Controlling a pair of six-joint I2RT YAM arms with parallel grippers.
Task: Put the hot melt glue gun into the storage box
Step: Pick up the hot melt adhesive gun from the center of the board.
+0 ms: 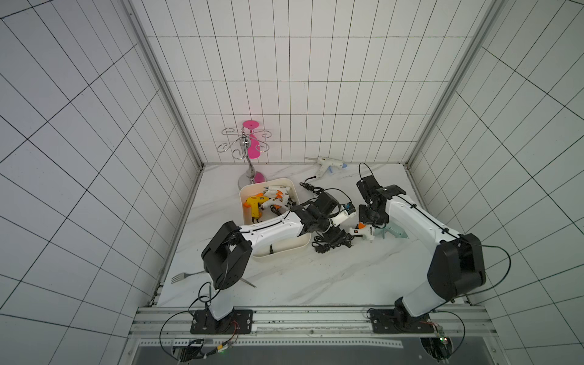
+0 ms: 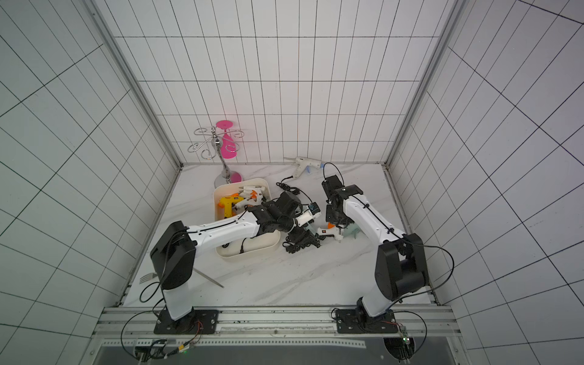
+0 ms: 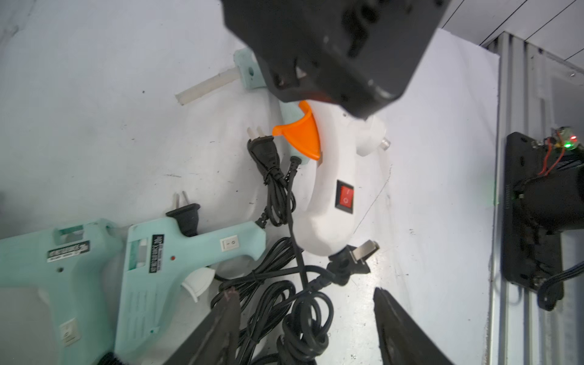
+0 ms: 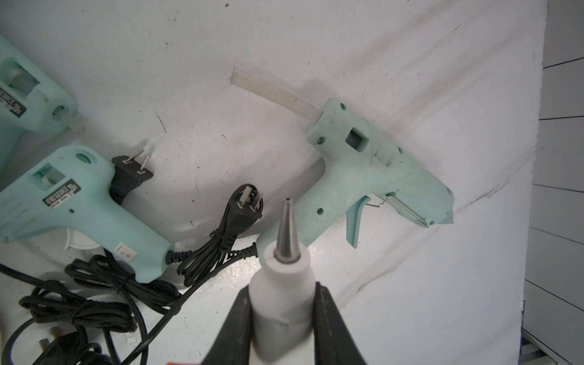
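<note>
A white hot melt glue gun (image 3: 328,189) with an orange trigger and a red switch is held up above the table right of the storage box (image 1: 303,246). My right gripper (image 4: 281,303) is shut on its white barrel just behind the metal nozzle; in both top views it stands over the gun (image 1: 360,232) (image 2: 328,232). The left gripper (image 3: 303,303) is open, its fingers (image 3: 224,316) straddling coiled black cords (image 3: 300,325) by the gun's handle end. The cream box holds a yellow gun (image 1: 254,203) and white guns (image 1: 278,196); my left arm crosses over it.
Teal glue guns lie around the white one (image 4: 373,177) (image 4: 79,202) (image 3: 189,252), with loose plugs and cords (image 1: 328,246). Another white gun (image 1: 325,164) sits at the back wall. A metal rack with a pink glass (image 1: 249,142) stands behind the box. A fork (image 1: 180,277) lies front left.
</note>
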